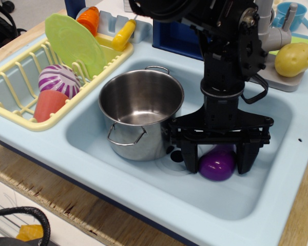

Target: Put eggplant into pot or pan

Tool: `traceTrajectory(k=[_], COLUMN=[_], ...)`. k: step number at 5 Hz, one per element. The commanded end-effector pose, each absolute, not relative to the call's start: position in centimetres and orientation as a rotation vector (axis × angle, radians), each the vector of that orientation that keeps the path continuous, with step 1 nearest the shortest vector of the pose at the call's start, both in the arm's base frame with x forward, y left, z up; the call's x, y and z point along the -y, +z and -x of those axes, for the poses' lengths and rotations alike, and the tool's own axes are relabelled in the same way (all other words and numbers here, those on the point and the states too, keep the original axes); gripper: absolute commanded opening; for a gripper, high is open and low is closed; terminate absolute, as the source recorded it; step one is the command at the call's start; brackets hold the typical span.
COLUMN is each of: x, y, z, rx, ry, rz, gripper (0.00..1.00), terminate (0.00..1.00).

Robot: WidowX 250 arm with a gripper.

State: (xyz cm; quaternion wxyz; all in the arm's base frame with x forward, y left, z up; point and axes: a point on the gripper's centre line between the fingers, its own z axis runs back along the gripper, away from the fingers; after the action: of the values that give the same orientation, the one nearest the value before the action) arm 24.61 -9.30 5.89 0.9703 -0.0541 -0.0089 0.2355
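Grabbing is the step that is going on now, as far as I can judge. The black robot claw (217,160) is hanging low inside the pale blue plastic sink (143,205), and its two fingers are standing wide apart. The shiny purple toy eggplant (216,164) is lying on the sink floor right between those two fingers. One finger (191,156) is standing just beside the eggplant on the side near the pot, and the other is standing just beside it on the far side. It is hard to tell if the fingers are touching the eggplant, because the black bar of the claw is hiding its top, and the green stem is not showing at all. The fingers do not seem to be squeezing it yet.

The shiny round steel pot with wire loop handles (140,110) is sitting in the same sink, near the claw. It is standing upright, it is empty, and its open mouth is facing up. The eggplant is not in it yet, so most of the job is waiting to be done.

Next, the claw is going to need to close its fingers on the fat part of the eggplant and hold it tight. The eggplant looks smooth and round, so it could slip out if the squeeze is weak. Then the claw needs to lift it higher than the pot's rim, carry it over the open mouth, and let it go inside.
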Motion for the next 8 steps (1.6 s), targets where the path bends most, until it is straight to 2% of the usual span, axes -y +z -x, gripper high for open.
traceTrajectory(k=[1, 2, 4, 5, 6, 8], x=[9.4, 9.8, 10.7, 9.9, 7.5, 2.3], y=[5.8, 7.4, 12.8, 15.8, 17.0, 17.5], z=[-24.7, -24.4, -23.4, -23.2, -23.6, -24.4], rx=[0.031, 0.041, 0.083, 0.155, 0.263, 0.286], ry=[0.461, 0.455, 0.436, 0.459, 0.526, 0.623], rz=[0.095, 0.099, 0.081, 0.048, 0.034, 0.014], gripper=[0.00, 0.00, 0.00, 0.00, 1.00, 1.00], terminate=[0.00, 0.00, 0.00, 0.00, 0.00, 0.00])
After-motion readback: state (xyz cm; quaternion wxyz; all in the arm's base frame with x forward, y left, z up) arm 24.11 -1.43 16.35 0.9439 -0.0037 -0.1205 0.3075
